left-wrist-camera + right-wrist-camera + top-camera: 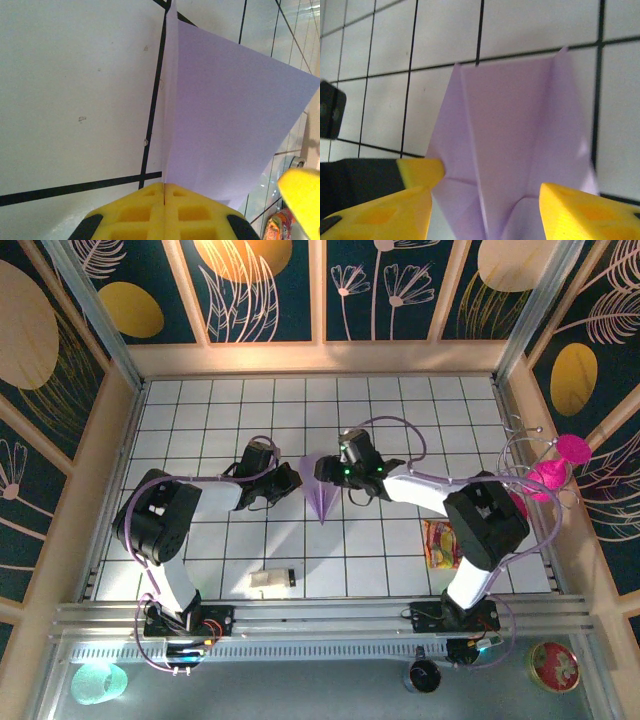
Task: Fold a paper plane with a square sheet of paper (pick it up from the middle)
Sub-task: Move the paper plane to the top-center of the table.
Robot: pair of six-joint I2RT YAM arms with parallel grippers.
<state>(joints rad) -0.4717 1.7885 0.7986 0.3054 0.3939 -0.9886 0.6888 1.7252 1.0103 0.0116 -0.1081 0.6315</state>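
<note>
The square sheet of paper stands folded into a slim, pale lilac paper plane (322,496) in the middle of the table, its point toward the near edge. My left gripper (292,481) holds it from the left. In the left wrist view the yellow fingers (164,189) are pressed together on the paper's (225,110) creased edge. My right gripper (326,469) sits over the plane's wide end. Its yellow fingers stand apart either side of the folded paper (510,135), the gripper (485,191) open and not pinching it. The left gripper's fingertip (420,172) touches the paper beside my right one.
A small white block with a black end (271,580) lies near the front edge. A red-yellow snack packet (440,543) lies at the right front, under the right arm. Pink objects (560,462) hang on the right wall. A metal rail (320,615) runs along the near edge.
</note>
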